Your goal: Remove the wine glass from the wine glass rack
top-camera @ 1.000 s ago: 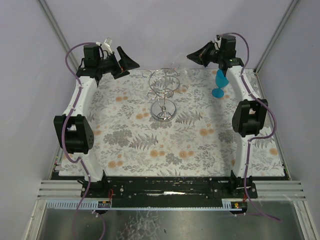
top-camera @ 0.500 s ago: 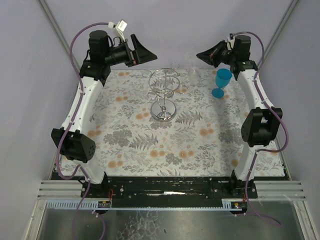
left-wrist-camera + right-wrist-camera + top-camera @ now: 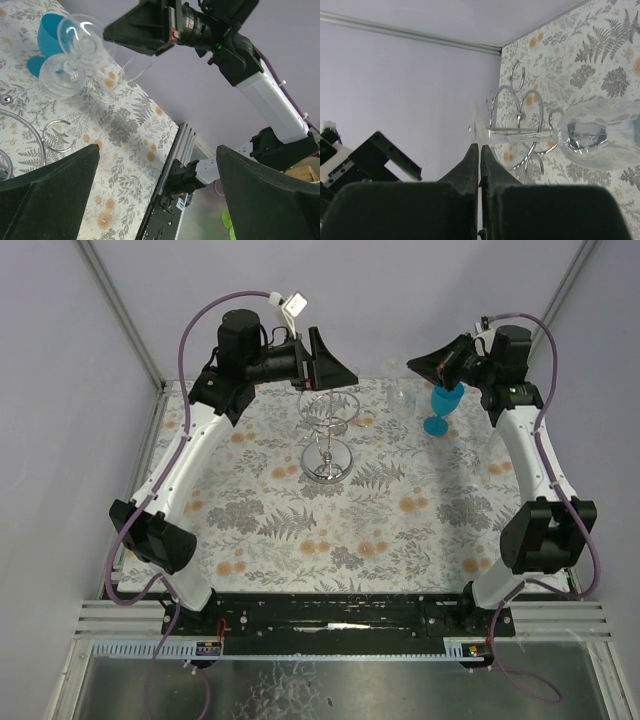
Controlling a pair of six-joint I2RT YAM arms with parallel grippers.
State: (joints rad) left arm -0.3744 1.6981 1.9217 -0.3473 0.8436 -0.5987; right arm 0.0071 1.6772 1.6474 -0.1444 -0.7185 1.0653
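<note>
R claw (image 3: 480,150) first: in its wrist view I see both fingers at bottom centre of frame, pinched together on the thin rim of the foot of the wine glass (image 3: 597,135), so it's gripping the glass. Stem runs sideways across mid frame, and the bowl is at the right edge. Further out, behind the stem, are the rings of the wine glass rack (image 3: 328,430) over the floral surface (image 3: 400,530), w/ the wall (image 3: 395,75) filling upper left.

In the top view the rack stands at centre, in the upper half. R claw is up and to the right of it, w/ the glass showing only faintly below the claw, apart from the rings as far as I can read it. Blue glass (image 3: 441,405) stands just right of that.

L claw (image 3: 330,362) hangs above the rack top at upper centre, fingers spread wide, nothing btw them.
</note>
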